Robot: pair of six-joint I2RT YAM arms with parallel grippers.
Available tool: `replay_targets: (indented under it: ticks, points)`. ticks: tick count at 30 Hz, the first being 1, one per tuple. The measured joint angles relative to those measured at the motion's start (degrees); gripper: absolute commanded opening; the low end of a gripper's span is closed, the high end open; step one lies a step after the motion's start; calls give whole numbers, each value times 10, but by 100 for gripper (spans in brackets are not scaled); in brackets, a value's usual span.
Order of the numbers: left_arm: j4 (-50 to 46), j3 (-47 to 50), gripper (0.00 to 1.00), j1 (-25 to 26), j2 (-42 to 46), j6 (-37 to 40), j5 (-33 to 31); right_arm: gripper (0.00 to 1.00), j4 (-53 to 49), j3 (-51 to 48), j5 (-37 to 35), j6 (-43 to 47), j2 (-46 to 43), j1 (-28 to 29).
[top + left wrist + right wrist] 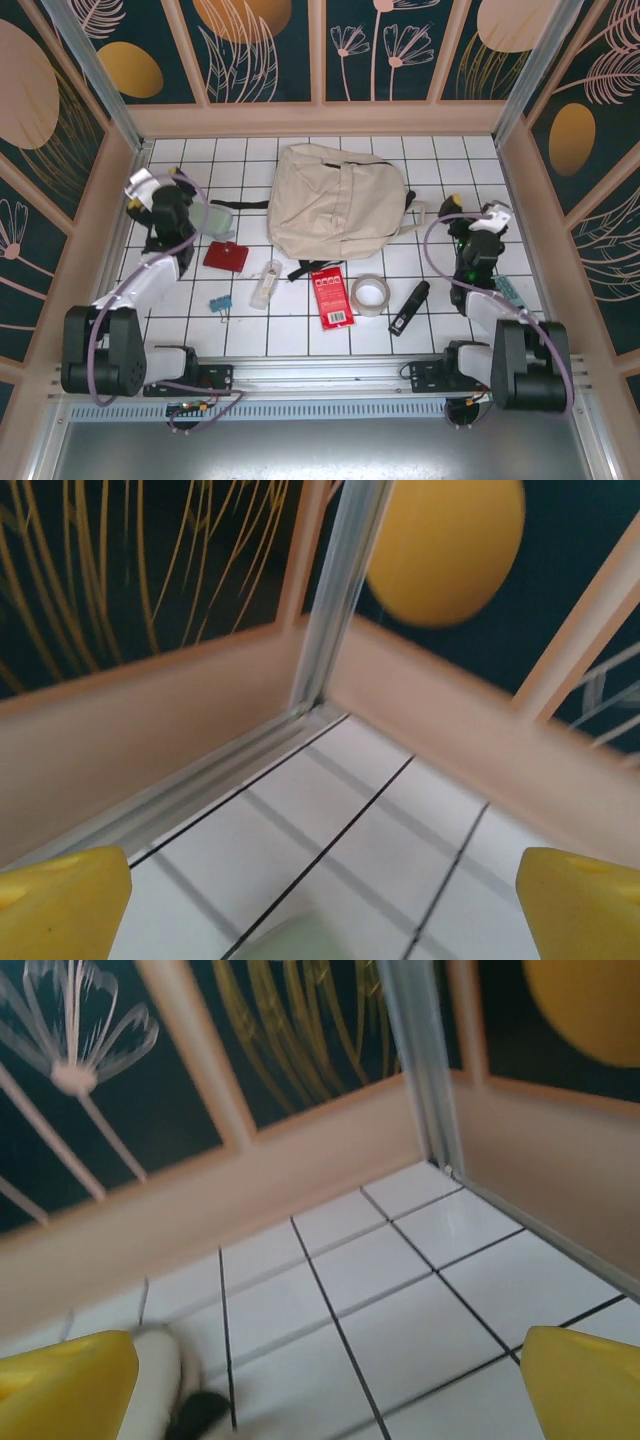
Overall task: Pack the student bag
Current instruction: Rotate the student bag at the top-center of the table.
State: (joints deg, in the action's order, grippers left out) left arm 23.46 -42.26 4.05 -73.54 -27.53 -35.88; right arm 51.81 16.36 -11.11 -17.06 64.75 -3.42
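The student bag (335,205), a cream-beige backpack with black zipper lines and straps, lies flat at the back middle of the tiled table. My left gripper (165,190) hovers left of it, pointing at the back left corner. In the left wrist view the left gripper (325,910) is open, its yellow fingertips (60,905) far apart over bare tiles. My right gripper (480,225) sits to the right of the bag. The right gripper (330,1390) is open too, and a cream strap end (160,1390) of the bag lies by its left finger.
In front of the bag lie a red wallet (225,256), a blue clip (219,303), a white tube (265,285), a red packet (332,297), a tape roll (369,295) and a black marker (409,307). A pale green item (215,218) lies by the left gripper. Wooden walls (320,118) enclose the table.
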Motion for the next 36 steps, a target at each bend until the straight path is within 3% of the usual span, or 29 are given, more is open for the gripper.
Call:
replay_targets:
  ticks: [5, 9, 12, 17, 24, 27, 29, 36]
  points:
    - [-87, -9, 99, 0, 79, -89, 87, 99, -48, 7, 89, -146, -36, -67]
    - [-101, 20, 98, 2, 92, -132, 179, 99, -98, 36, 165, -183, -16, -59]
    - [-104, 28, 99, 23, 77, -157, 221, 99, -140, 99, 192, -184, 37, -26]
    - [-103, 28, 92, 122, 14, -197, 252, 99, -205, 230, 201, -148, 168, 40]
    - [-105, 26, 80, 225, -87, -250, 283, 99, -291, 337, 205, -113, 316, 58]
    - [-111, 11, 66, 238, -133, -267, 294, 99, -329, 356, 205, -100, 348, 58]
    - [-116, -3, 65, 241, -161, -274, 300, 99, -353, 374, 205, -92, 367, 58]
    - [-133, -46, 69, 249, -223, -288, 318, 82, -410, 418, 207, -71, 404, 58]
